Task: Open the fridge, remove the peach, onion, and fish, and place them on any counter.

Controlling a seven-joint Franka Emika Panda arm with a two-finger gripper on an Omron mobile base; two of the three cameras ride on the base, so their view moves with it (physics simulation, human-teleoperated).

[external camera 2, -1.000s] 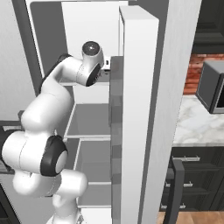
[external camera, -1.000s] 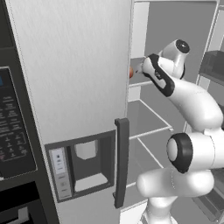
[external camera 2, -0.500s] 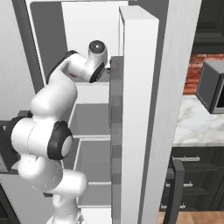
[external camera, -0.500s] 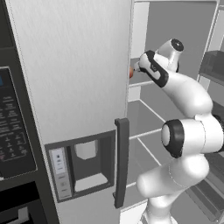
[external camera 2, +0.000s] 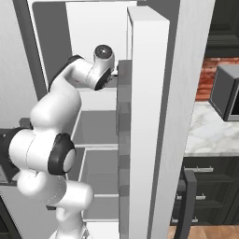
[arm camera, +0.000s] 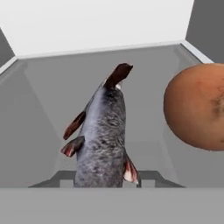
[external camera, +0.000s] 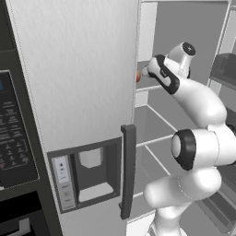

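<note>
You're deep inside the tall light-grey brushed-metal fridge (external camera: pixel 78 83) now, door swung wide, arm stretched onto an upper grey shelf (arm camera: pixel 48 113). This looks like the pick-up step for the slender dark-grey fish (arm camera: pixel 103 140). It lies lengthwise on that shelf straight ahead of the hand, tail pointing toward the white back wall (arm camera: pixel 100 24), reddish fins flaring at both sides. The gripper (external camera: pixel 143 73) sits right at the fish's near end, but whether its jaws have clamped on the body I cannot tell.

Just beside the fish, on the right of the hand view, sits a round orange-brown fruit (arm camera: pixel 197 107) with a smooth, mottled skin, apart from the fish. It could be the peach.

The fish's hide looks finely scaled and slick, its body tapered, so you'll want a firm squeeze across the thick middle. Then lift straight off the shelf and back out without clipping the fruit, heading for the white-grey marbled counter (external camera 2: pixel 207 133).
</note>
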